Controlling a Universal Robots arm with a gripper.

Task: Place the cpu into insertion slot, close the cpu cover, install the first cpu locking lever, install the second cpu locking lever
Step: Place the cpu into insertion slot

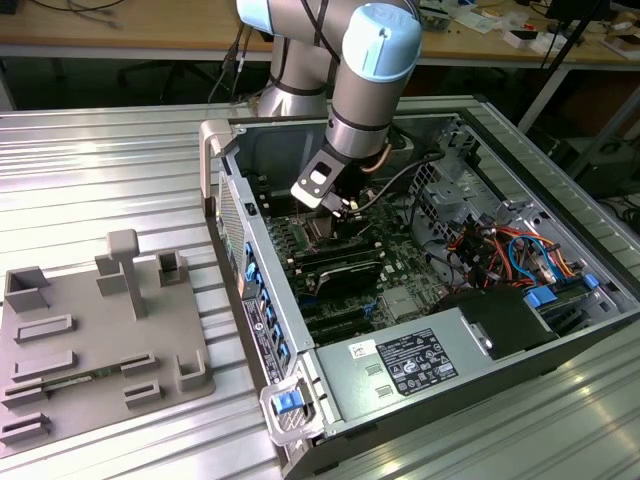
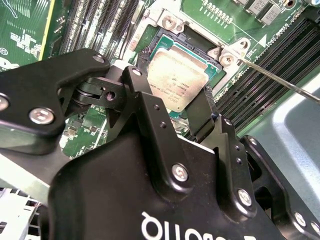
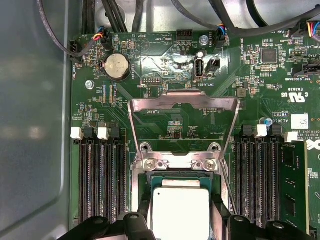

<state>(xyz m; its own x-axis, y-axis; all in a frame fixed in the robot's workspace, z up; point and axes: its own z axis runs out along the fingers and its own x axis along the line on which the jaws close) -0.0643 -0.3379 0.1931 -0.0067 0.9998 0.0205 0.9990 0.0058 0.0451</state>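
The chip (image 2: 177, 80) sits over the socket (image 2: 192, 44), clamped at two opposite edges by the gripper (image 2: 174, 97) fingers (image 2: 146, 107). The first wrist view adds the cover (image 3: 182, 99), swung open; the exterior view, the computer case (image 1: 400, 370)

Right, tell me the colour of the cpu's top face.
Pale silver-tan, green-edged; the cpu shows best in the second wrist view.
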